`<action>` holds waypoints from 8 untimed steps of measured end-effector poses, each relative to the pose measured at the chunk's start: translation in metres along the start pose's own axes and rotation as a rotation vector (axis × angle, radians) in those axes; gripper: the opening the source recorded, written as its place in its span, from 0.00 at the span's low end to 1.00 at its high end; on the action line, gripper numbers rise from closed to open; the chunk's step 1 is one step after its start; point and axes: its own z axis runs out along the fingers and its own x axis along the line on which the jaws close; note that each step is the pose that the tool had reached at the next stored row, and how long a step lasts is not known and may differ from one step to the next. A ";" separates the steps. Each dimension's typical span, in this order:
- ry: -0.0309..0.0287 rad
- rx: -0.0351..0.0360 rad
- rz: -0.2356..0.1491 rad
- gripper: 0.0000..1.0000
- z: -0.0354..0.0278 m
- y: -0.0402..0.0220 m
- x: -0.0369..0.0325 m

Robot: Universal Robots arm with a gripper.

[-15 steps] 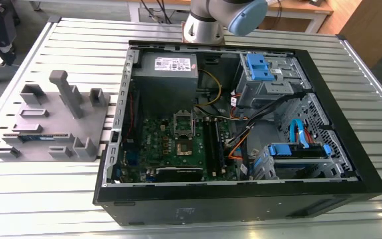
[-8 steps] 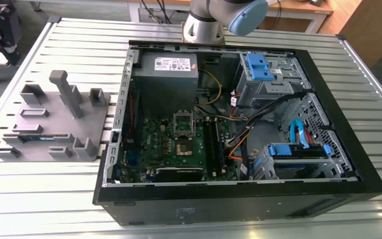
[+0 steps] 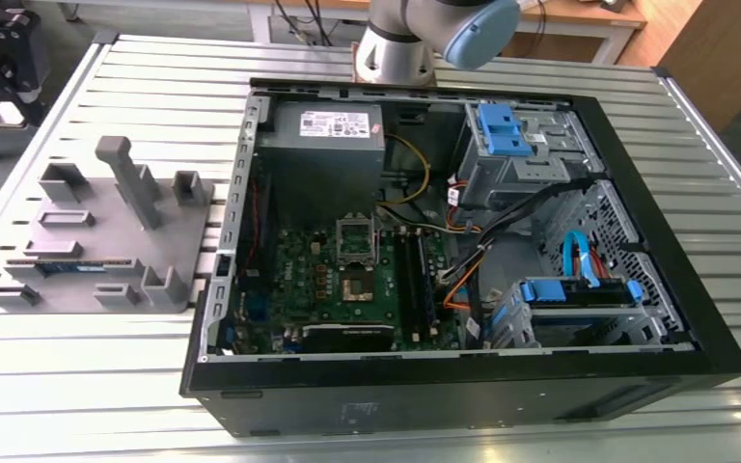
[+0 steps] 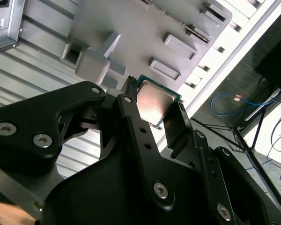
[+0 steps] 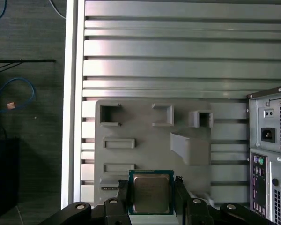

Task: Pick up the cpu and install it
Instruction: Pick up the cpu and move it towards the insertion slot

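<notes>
The cpu (image 5: pixel 151 193) is a small flat square chip with a shiny silver top and a green rim. It sits between the two black fingers of my gripper (image 5: pixel 151 197), which is shut on its opposite edges. In the second wrist view the cpu (image 4: pixel 154 99) shows tilted in the gripper (image 4: pixel 153 115), held well above the grey holder plate (image 4: pixel 145 33). The open computer case (image 3: pixel 474 251) lies on the slatted table, and its green motherboard carries a bare square socket (image 3: pixel 355 243).
The grey holder plate (image 3: pixel 100 241) with upright pegs and pockets lies at the exterior view's left of the case; a green stick-shaped board (image 3: pixel 68 268) rests in it. Part of the arm (image 3: pixel 409 39) shows behind the case. Inside are a grey power supply (image 3: pixel 329 130), cables and blue drive brackets (image 3: pixel 506 130).
</notes>
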 end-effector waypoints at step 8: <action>0.0000 0.0000 0.000 0.47 0.0001 0.0001 -0.0061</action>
